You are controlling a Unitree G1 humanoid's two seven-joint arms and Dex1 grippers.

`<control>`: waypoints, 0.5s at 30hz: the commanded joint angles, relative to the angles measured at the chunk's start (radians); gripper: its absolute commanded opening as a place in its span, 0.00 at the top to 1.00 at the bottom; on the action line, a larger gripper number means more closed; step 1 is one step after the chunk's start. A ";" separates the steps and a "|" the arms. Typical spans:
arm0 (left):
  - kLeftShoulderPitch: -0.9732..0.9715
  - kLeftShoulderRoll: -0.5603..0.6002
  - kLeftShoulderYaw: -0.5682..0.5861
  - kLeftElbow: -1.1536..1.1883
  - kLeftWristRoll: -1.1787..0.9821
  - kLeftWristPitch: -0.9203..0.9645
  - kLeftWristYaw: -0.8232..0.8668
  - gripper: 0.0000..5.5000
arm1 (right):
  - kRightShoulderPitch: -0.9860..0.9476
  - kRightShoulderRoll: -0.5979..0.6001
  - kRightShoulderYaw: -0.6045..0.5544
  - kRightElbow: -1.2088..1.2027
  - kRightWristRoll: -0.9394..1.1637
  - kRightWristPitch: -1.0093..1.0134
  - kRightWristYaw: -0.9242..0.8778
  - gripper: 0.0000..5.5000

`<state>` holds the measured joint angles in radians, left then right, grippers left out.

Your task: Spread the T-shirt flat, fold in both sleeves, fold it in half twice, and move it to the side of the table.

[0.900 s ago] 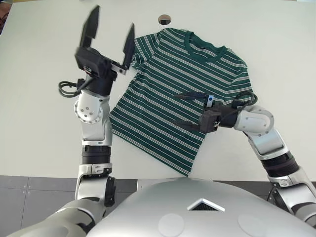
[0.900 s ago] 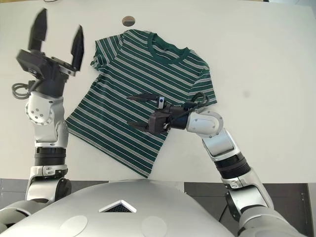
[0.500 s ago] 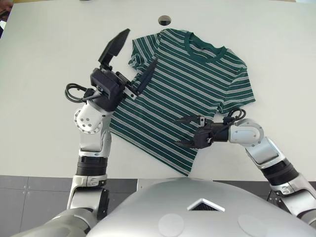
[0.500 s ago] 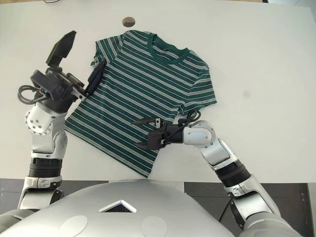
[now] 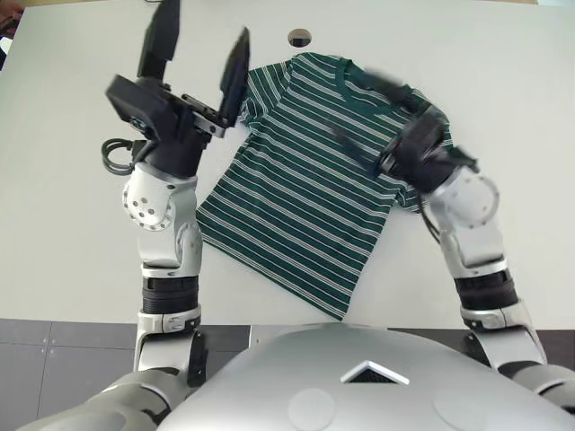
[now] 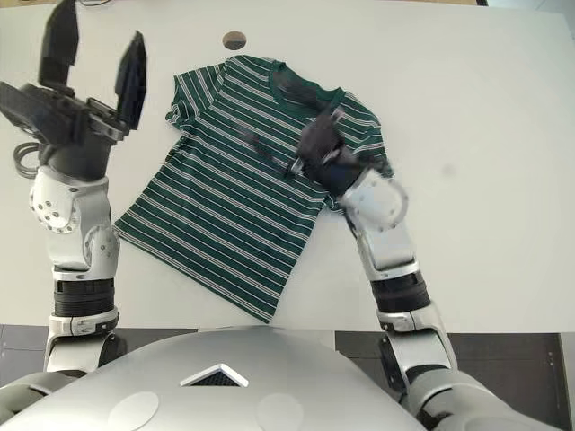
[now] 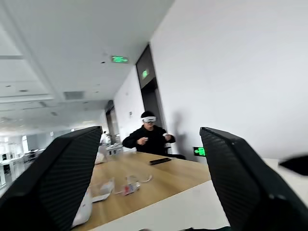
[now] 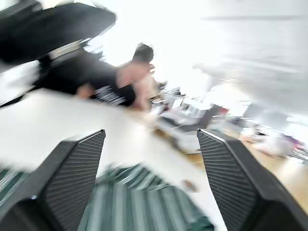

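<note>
Left eye view, left pincer [image 5: 201, 43] raised open, right wrist view, right pincer [image 8: 150, 139] open (T-shirt [image 8: 127, 204] below)

Left pincer [image 7: 150, 139] — fingers [image 7: 243, 179] wide apart

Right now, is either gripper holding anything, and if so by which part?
Nothing is held: the left gripper and the right gripper are both open and empty.
</note>
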<state>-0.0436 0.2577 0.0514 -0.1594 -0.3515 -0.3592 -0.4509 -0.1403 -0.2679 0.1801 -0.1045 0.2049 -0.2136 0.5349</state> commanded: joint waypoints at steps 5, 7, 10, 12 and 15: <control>0.001 -0.024 0.040 0.019 -0.004 -0.001 0.013 0.32 | 0.036 -0.007 0.026 -0.040 -0.015 0.029 0.038 0.36; 0.006 -0.027 0.047 0.033 -0.002 -0.013 0.002 0.32 | 0.047 -0.031 0.046 -0.049 -0.023 0.013 0.084 0.36; -0.001 -0.026 0.071 0.064 0.009 -0.059 -0.002 0.32 | 0.078 -0.084 0.096 -0.095 -0.029 -0.043 0.184 0.36; -0.012 -0.028 0.096 0.080 0.000 -0.086 0.005 0.32 | 0.094 -0.114 0.126 -0.118 -0.040 -0.093 0.239 0.36; -0.024 -0.034 0.115 0.107 -0.009 -0.110 0.007 0.32 | 0.112 -0.146 0.157 -0.115 -0.053 -0.115 0.287 0.36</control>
<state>-0.0462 0.2276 0.1560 -0.0765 -0.3521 -0.4519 -0.4468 -0.0389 -0.3814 0.3142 -0.2140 0.1768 -0.3134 0.7869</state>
